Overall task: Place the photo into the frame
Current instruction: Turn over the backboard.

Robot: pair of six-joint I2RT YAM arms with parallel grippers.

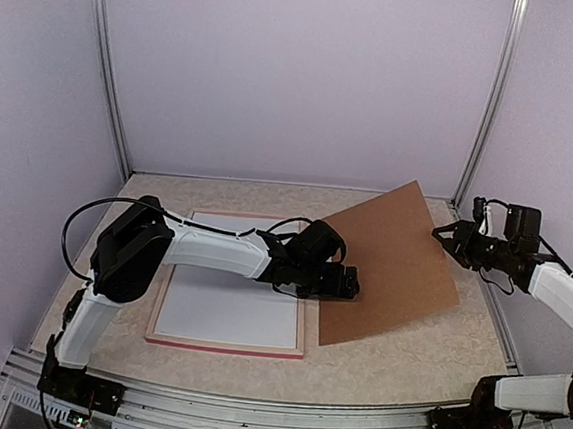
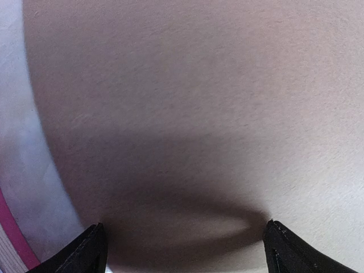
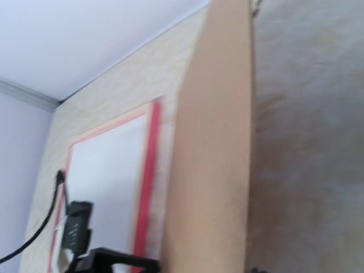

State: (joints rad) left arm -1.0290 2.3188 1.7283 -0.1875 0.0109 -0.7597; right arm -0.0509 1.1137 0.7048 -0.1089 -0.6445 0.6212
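Note:
The frame (image 1: 225, 347) lies flat on the table at left centre, with a red strip along its near edge. It is empty, its plain white base showing. The photo, a brown-backed board (image 1: 393, 254), slants up to the right, just clear of the frame's right side. My left gripper (image 1: 354, 283) is open at the board's lower left edge, and the board (image 2: 199, 114) fills its wrist view. My right gripper (image 1: 442, 238) straddles the board's raised right edge with its fingers spread. The right wrist view shows the board (image 3: 213, 159) edge-on beside the frame (image 3: 147, 170) but not the gripper's fingers.
Lilac walls and metal uprights (image 1: 487, 102) enclose the beige table (image 1: 404, 365). The left arm's cable (image 1: 80, 219) loops above the frame's left side. A metal rail (image 1: 249, 412) runs along the near edge.

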